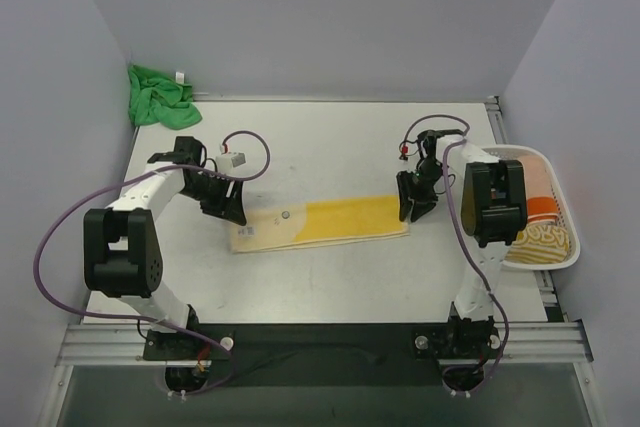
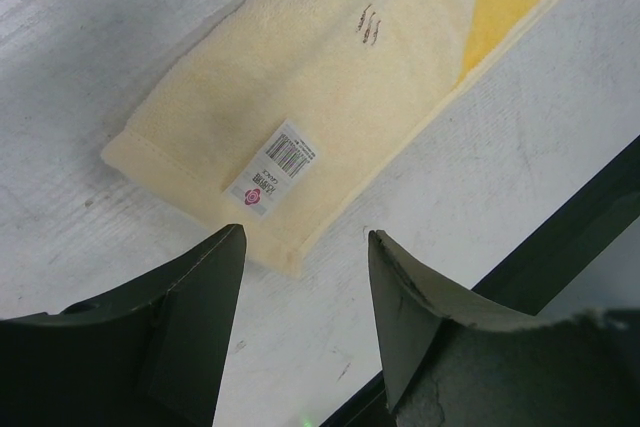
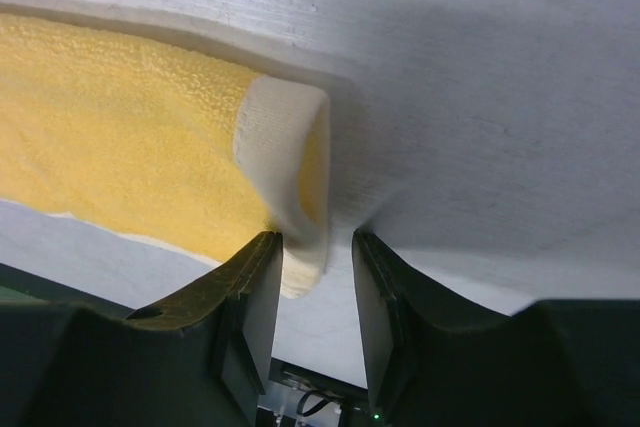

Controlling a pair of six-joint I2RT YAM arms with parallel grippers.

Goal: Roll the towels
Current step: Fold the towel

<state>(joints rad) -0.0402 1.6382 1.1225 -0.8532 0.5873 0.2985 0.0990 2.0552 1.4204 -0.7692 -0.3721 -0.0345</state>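
Two-tone yellow towel [image 1: 320,222], bright green towel [image 1: 156,95], white basket [image 1: 520,150].

White matte bench [image 1: 330,277] w/ faint scuffs, boxed in by plain pale-lilac walls [image 1: 320,17] at back, L & R, alum. rail [image 1: 330,344] along near edge, light soft & even.

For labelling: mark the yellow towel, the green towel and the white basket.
yellow towel [image 1: 345,219]: top view, darker yellow half.
green towel [image 1: 158,97]: top view, middle of the crumpled heap.
white basket [image 1: 530,150]: top view, far rim.
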